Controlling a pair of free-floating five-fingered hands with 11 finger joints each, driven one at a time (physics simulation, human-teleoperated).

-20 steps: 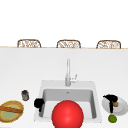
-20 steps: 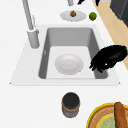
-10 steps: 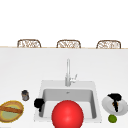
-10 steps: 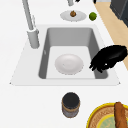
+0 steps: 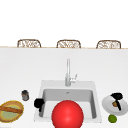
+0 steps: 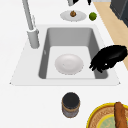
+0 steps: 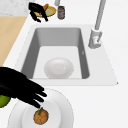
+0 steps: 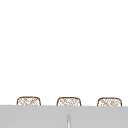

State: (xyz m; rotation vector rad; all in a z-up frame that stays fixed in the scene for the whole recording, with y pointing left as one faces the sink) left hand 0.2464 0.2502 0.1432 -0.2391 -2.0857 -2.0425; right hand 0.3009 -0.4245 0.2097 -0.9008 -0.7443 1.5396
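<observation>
My left hand hangs at the sink's front left corner, fingers relaxed and drooping, holding nothing. In the left side view the left hand hovers over the basin's front rim. My right hand floats over a white plate on the counter to the right. In the right side view its straight fingers reach just above a small brown fruit on that plate. A white dish lies in the basin. A large red ball covers the basin's front in the front view.
A faucet stands behind the basin. Left of the sink are a dark jar and a yellow basket with a bread stick. A lime lies beside the plate. Chair backs line the counter's far edge.
My right hand has shifted slightly to the right over the plate. The left hand has stayed where it was.
</observation>
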